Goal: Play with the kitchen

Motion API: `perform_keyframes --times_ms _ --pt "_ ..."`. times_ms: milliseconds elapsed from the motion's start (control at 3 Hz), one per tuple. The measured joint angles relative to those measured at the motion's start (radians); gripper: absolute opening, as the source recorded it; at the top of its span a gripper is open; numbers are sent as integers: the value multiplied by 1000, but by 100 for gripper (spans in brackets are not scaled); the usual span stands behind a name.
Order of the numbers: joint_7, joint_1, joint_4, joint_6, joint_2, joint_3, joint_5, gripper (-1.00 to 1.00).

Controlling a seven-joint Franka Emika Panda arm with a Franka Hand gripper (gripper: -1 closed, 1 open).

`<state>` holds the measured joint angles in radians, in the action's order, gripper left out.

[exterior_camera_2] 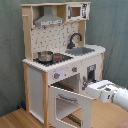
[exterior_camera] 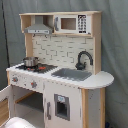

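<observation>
Toy kitchen (exterior_camera_2: 60, 60): rigid wood, tall, too heavy to lift. Oven door (exterior_camera_2: 70, 105) hangs open; hold its top edge. Tool (exterior_camera_2: 90, 89) nearby, finger state unclear.

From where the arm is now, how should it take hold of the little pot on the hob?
Grip the metal pot across its rim, coming straight down from above. It stands upright on the hob with its mouth open, and the range hood leaves clear space over it. The end effector sits lower, by the open oven door, so it would likely need to rise first.
</observation>
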<state>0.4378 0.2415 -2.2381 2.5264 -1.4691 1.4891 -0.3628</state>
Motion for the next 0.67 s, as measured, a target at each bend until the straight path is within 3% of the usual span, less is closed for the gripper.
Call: perform_keyframes --times_ms 667 --pt "179 -6 3 28 19 -117 3 100"
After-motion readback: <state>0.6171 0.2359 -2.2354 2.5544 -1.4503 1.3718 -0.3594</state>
